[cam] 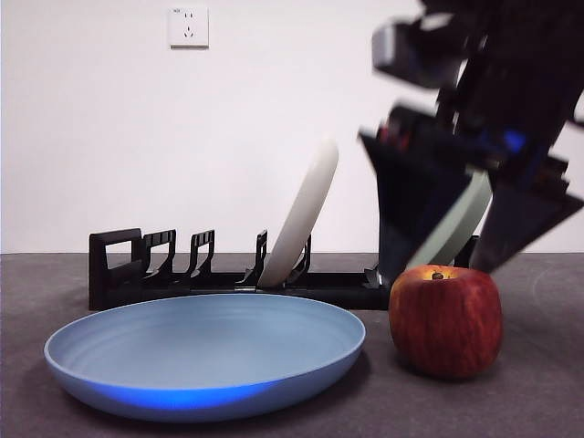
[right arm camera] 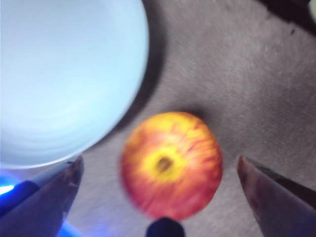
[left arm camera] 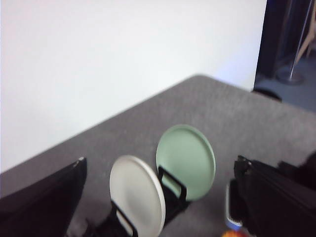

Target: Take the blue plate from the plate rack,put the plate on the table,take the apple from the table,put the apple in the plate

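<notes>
Front view: the round light-blue plate [cam: 205,351] is laid flat on the dark grey table [cam: 538,383], the red apple [cam: 445,319] just beside it. Right wrist view: the right gripper [right arm camera: 160,197] is held above the apple, fingers apart. Left wrist view: the left gripper [left arm camera: 158,207] is seen with fingers apart.

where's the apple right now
The apple sits on the table at front view's right, just beside the blue plate, below the open right pincer.

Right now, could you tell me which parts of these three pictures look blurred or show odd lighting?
Front view: the right gripper above the apple is smeared by motion, and a bright blue glow sits on the blue plate at its near rim. Right wrist view: apple and plate soft, plate washed out pale. Left wrist view: mildly soft throughout, wall overexposed.
</notes>
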Available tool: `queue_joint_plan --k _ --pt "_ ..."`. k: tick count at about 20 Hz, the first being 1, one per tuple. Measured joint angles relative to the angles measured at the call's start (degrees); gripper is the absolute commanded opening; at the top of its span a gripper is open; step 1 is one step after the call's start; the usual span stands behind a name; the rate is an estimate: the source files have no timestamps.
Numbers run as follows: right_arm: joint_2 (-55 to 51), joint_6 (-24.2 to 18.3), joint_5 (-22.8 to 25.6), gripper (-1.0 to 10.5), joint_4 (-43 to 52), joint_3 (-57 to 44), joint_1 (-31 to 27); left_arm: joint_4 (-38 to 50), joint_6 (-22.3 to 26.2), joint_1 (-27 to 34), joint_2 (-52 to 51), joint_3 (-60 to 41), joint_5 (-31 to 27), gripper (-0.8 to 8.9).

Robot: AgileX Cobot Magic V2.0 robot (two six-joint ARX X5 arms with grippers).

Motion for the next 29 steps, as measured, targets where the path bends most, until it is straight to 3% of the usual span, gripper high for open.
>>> queue_joint_plan --k 6,7,9,15,19,23,29 --pt "7.39 -0.55 0.17 5.6 2.36 0.0 -0.11 -4.11 -1.4 0.0 0.24 0.0 0.07 5.02" --pt "7.48 -0.61 0.2 4.4 2.36 0.0 -0.11 -4.35 -1.6 0.0 0.24 0.0 0.07 5.02" --pt "7.48 -0.42 0.2 -0.4 2.12 0.0 -0.11 -4.85 -1.97 0.0 0.24 0.0 0.07 5.02" --pt "7.48 -0.37 0.24 -0.2 1.01 0.24 -0.11 -5.92 -2.27 0.0 0.24 0.0 0.09 5.02" --pt "7.48 0.07 -0.42 -0.2 -3.67 5.88 0.26 -5.9 -2.62 0.0 0.24 0.0 0.07 5.02" --pt "8.13 0.26 -9.94 -0.2 -2.34 13.79 2.16 -5.88 -2.62 0.0 0.24 0.0 0.07 5.02" --pt "21.09 0.22 -9.84 -0.2 -1.84 22.62 6.88 -6.16 -2.47 0.02 0.24 0.0 -4.39 5.02"
